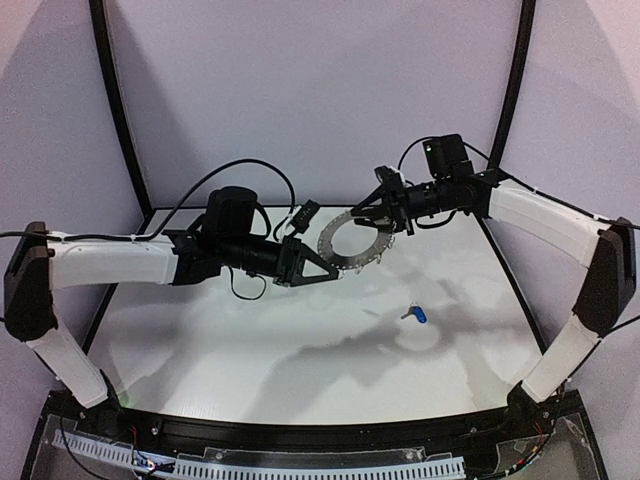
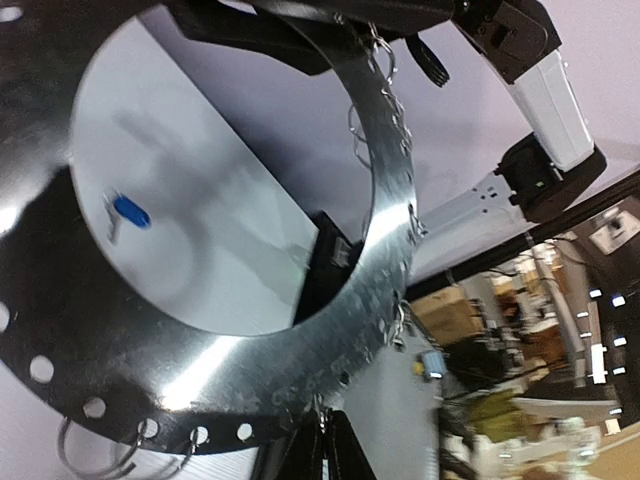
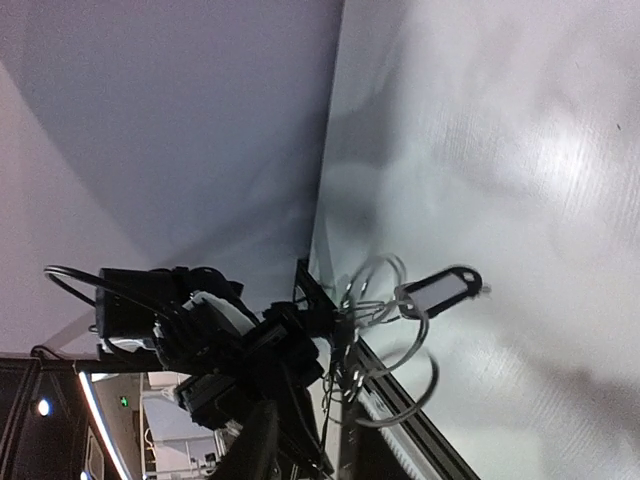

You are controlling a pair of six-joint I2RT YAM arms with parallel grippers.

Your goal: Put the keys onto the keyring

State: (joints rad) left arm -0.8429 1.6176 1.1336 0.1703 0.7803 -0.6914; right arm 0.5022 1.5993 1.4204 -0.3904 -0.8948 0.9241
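Observation:
The keyring (image 1: 340, 262), a flat grey ring with wire clips, is held in the air between both arms. My left gripper (image 1: 330, 272) is shut on its lower rim; the left wrist view shows the fingers (image 2: 350, 455) pinching the rim (image 2: 300, 370). My right gripper (image 1: 372, 222) is at the ring's upper right rim; its jaws do not show clearly. The key with the black tag (image 3: 440, 292) hangs among wire loops in front of the right wrist camera. The key with the blue tag (image 1: 416, 314) lies on the table, and shows through the ring's hole (image 2: 128, 211).
The white table (image 1: 250, 340) has dark edge rails and curved black posts (image 1: 115, 100) at the back corners. A cable duct (image 1: 300, 468) runs along the near edge. The left arm (image 3: 190, 330) shows in the right wrist view.

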